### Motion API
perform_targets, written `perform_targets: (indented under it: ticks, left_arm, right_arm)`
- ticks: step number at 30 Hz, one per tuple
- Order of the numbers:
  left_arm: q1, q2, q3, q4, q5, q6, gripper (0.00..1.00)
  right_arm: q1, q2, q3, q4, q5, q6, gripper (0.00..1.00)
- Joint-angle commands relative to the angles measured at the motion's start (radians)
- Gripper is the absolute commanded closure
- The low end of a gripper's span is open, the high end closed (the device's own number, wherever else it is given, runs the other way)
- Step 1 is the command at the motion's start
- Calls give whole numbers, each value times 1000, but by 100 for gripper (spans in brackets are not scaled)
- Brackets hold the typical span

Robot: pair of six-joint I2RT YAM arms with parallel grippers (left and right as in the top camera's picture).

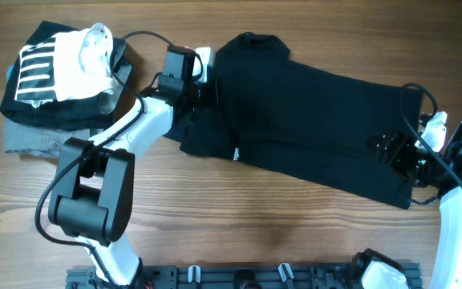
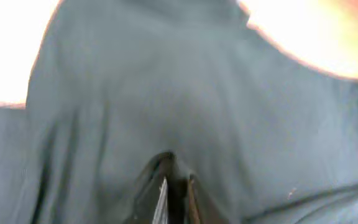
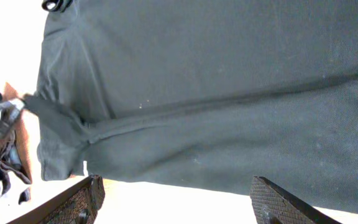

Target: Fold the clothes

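The black T-shirt (image 1: 295, 120) lies spread across the middle of the table, folded lengthwise, with a tiny white label (image 1: 236, 152) at its near edge. My left gripper (image 1: 208, 90) is at the shirt's left end and is shut on a pinch of its fabric (image 2: 173, 180). My right gripper (image 1: 397, 152) sits over the shirt's right end, open, with nothing between its fingers (image 3: 176, 199). The right wrist view shows the shirt (image 3: 229, 93) stretched out ahead, with its fold line running across.
A pile of other garments stands at the back left: a black one with white stripes and print (image 1: 46, 68) on top of a grey folded one (image 1: 30, 138). Bare wooden table (image 1: 239, 217) lies in front of the shirt.
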Motion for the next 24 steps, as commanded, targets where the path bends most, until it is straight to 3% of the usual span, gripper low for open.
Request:
perform_targets:
  ticks: [1, 4, 8, 9, 13, 16, 24]
  left_arm:
    - [-2, 11, 4, 80, 34, -89, 37]
    - [0, 11, 4, -19, 34, -67, 41]
    - [-3, -6, 4, -237, 39, 4, 93]
    - [-12, -7, 4, -286, 40, 21, 96]
    - [-84, -6, 4, -439, 32, 155, 96]
    - [-148, -5, -3, -473, -64, 164, 96]
    - [-222, 103, -19, -251, -143, 154, 96]
  right_arm:
    - [-3, -11, 19, 2, -22, -18, 20]
    - [-3, -11, 19, -2, -21, -19, 20]
    - [-3, -11, 19, -1, -21, -18, 20]
    - [-3, -11, 18, 0, -21, -19, 19]
    - [-3, -11, 18, 2, 16, -18, 18]
    - [-3, -11, 18, -1, 32, -18, 18]
    - [-3, -11, 18, 5, 32, -6, 18]
